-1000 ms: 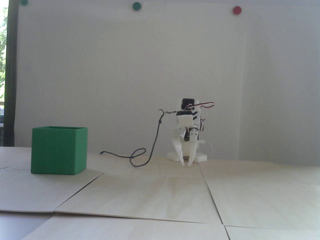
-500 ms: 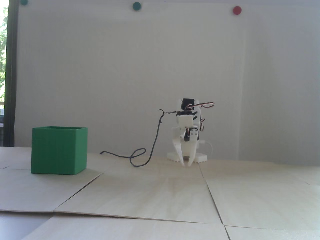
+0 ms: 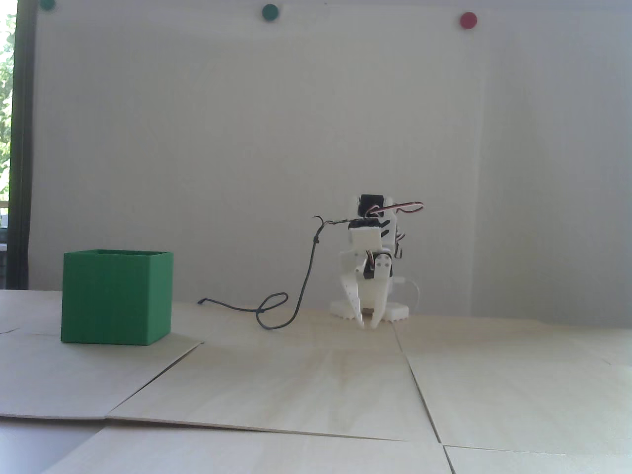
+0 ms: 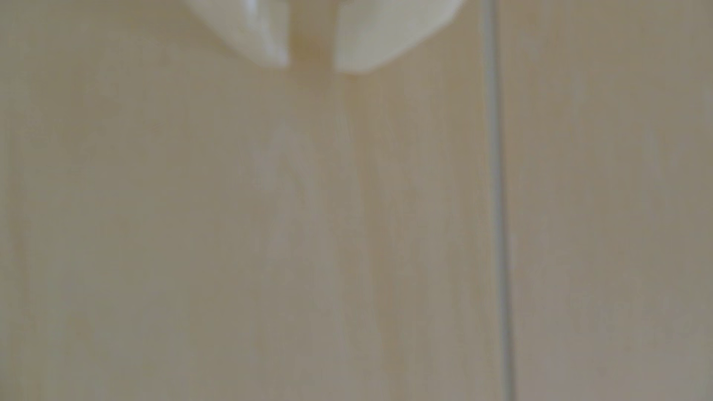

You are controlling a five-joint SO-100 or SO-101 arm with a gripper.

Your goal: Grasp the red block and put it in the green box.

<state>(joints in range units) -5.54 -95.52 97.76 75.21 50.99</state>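
**Arm folded low at the back, green box far to the left**

Seen in the fixed view: white arm (image 3: 370, 247) hunched near the back wall, gripper (image 3: 368, 323) pointing straight down, tips at or just above the pale wooden tabletop (image 3: 316, 385). Fingers nearly together, only a narrow slit between the tips, nothing held. Same in the wrist view: gripper (image 4: 311, 65) entering from the top edge, two blurred white fingertips (image 4: 266, 42) with a thin gap, bare wood grain below, and a straight seam between panels (image 4: 499, 216) running down the right side.

Green box (image 3: 116, 297) standing upright on the table at the left of the fixed view, open top up, well apart from the gripper and somewhat nearer the camera. Inside of the box hidden from this low angle.

Red block not visible in either view; cannot tell where it lies.

Between box and arm, a dark cable (image 3: 281, 308) looping on the table and rising to the arm. High on the wall, two green dots (image 3: 270, 12) and one red dot (image 3: 468, 19).
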